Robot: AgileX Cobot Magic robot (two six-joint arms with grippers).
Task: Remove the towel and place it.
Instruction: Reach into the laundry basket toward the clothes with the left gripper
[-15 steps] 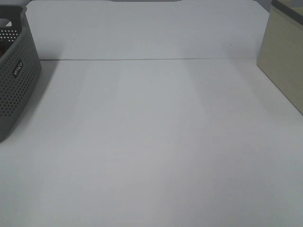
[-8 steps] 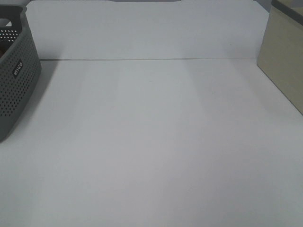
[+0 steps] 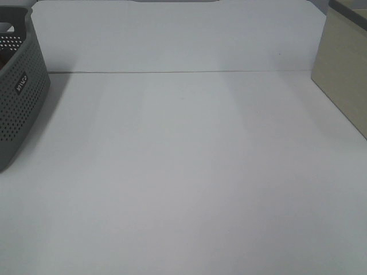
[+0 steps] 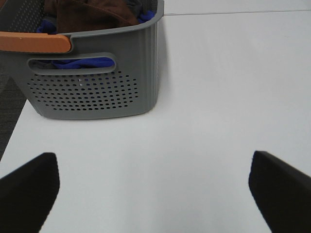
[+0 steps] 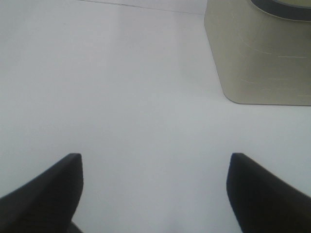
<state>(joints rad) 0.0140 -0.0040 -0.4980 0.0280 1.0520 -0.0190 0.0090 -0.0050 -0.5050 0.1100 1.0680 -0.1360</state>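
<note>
Black and spread wide, our left hand (image 4: 153, 194) hangs empty above the counter (image 4: 218, 97), its fingers well apart with nothing between them. Our right hand (image 5: 155, 194) is likewise wide and empty, and faces a beige box (image 5: 262, 53). Neither hand shows in the high view.

Ahead of the left hand stands the grey basket (image 4: 97, 87). In it lies the towel (image 4: 92, 12), brown and bunched, heaped with blue cloth (image 4: 82, 62), and an orange handle (image 4: 34, 42) sits at the rim.

We judge the removal not yet begun. Three things could go wrong. The towel may drag the blue cloth out with it, since the two seem piled together. The long cloth may catch on the handle. A sideways pull may slide or tip the basket, which looks light.
</note>
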